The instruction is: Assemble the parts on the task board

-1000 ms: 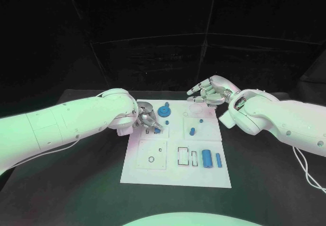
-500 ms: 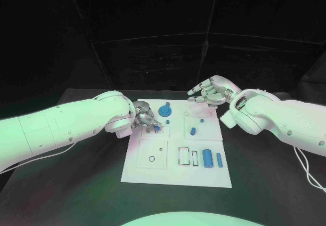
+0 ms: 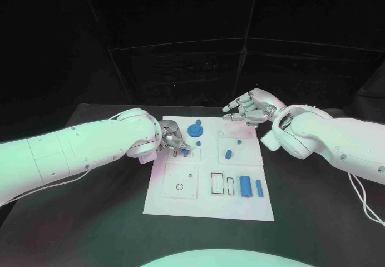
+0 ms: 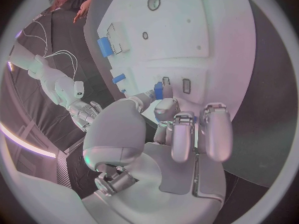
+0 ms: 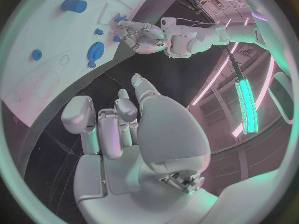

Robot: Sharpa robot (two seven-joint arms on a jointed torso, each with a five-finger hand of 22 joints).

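The white task board [image 3: 208, 203] lies in the middle of the black table. My left hand [image 3: 172, 140] is low over its far left part and pinches a small blue piece [image 4: 158, 90] between thumb and finger, just beside two small rectangular slots [image 4: 186, 86]. My right hand [image 3: 248, 110] hovers over the board's far right corner with loosely bent fingers [image 5: 102, 129] and nothing in it. A blue disc-shaped part [image 3: 195, 131] stands at the far end. Small blue pegs [image 3: 228, 154] sit mid-board. A blue cylinder [image 3: 243, 186] and a slim blue bar [image 3: 258, 189] lie on the right.
Empty outlined recesses [image 3: 179, 186] and a rectangular slot [image 3: 216, 184] mark the board's near half. Black table [image 3: 88, 222] surrounds the board on all sides. A white cable [image 3: 361, 200] trails along my right arm.
My left hand has shifted slightly toward the board's far end, still pinching the small blue piece. The right hand has stayed in place.
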